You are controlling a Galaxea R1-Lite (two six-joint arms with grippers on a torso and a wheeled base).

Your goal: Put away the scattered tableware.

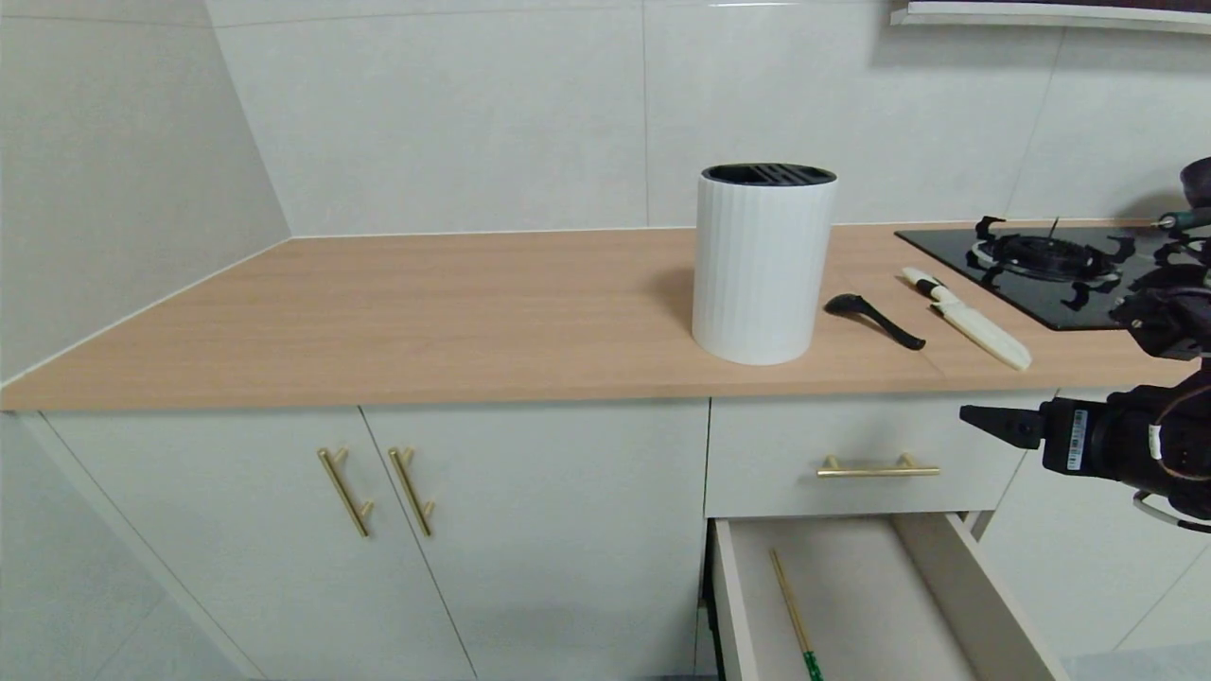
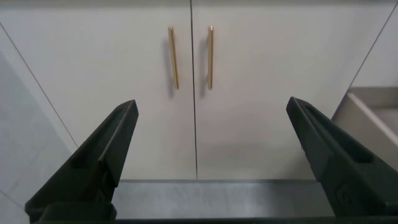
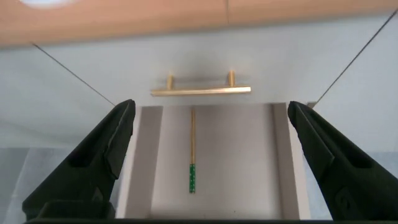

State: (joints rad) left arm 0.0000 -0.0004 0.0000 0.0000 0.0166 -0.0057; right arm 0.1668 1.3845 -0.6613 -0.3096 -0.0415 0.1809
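On the worktop (image 1: 378, 312), at the holder's (image 1: 762, 274) three o'clock, lie a spoon (image 1: 870, 317) and knife (image 1: 965, 317); a chopstick (image 1: 793, 615) lies in the open drawer (image 1: 851, 586). Left pincer (image 2: 211, 104) and right pincer (image 1: 993, 421) gape apart.

Matt wood-grain countertop (image 1: 473, 312), ribbed plastic holder (image 1: 762, 274), matt black plastic spoon (image 1: 875, 322), glossy glass hob (image 1: 1031, 295), brass-coloured metal drawer handle (image 1: 878, 467).

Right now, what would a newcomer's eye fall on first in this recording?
The tall white holder stands upright on the counter, with a black spoon and a knife lying just to its right, toward the stove. Below them a drawer stands open, with a green-tipped chopstick lying inside.
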